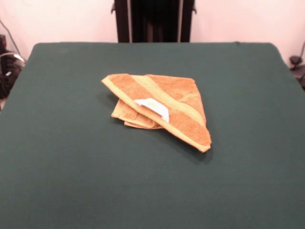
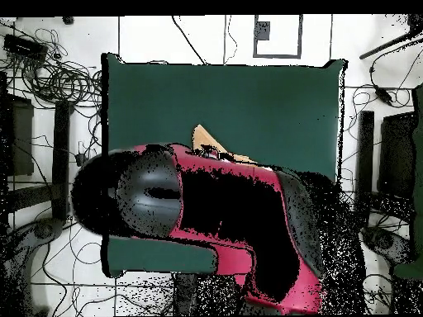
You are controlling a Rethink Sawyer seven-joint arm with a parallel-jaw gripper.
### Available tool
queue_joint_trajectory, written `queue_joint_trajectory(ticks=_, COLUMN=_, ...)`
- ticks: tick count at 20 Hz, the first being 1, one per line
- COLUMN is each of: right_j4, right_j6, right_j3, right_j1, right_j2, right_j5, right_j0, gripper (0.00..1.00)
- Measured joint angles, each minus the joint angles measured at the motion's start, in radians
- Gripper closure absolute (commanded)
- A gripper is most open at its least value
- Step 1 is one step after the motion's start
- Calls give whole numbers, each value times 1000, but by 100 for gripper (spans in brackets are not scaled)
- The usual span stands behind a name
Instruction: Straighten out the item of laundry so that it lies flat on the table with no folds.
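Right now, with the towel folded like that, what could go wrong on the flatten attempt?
1. The towel lies folded over itself, with layers peeking out beneath its left edge; a pinch there might take several layers and drag the whole bundle instead of opening it.
2. In the overhead view the arm hides nearly all the towel, so only the front view shows the folds.
3. The jaws are not in view, so their approach cannot be checked.
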Motion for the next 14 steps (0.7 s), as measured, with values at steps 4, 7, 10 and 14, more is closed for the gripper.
queue_joint_trajectory(ticks=4, right_j4=0, right_j6=0, right_j3=-18, right_j1=25, right_j2=0, right_j5=0, right_j0=-17, gripper=0)
queue_joint_trajectory(ticks=7, right_j4=1, right_j6=0, right_j3=-25, right_j1=35, right_j2=2, right_j5=0, right_j0=-19, gripper=0)
queue_joint_trajectory(ticks=10, right_j4=1, right_j6=0, right_j3=-34, right_j1=45, right_j2=5, right_j5=4, right_j0=-23, gripper=0)
queue_joint_trajectory(ticks=14, right_j4=1, right_j6=0, right_j3=-64, right_j1=63, right_j2=7, right_j5=37, right_j0=-31, gripper=0)
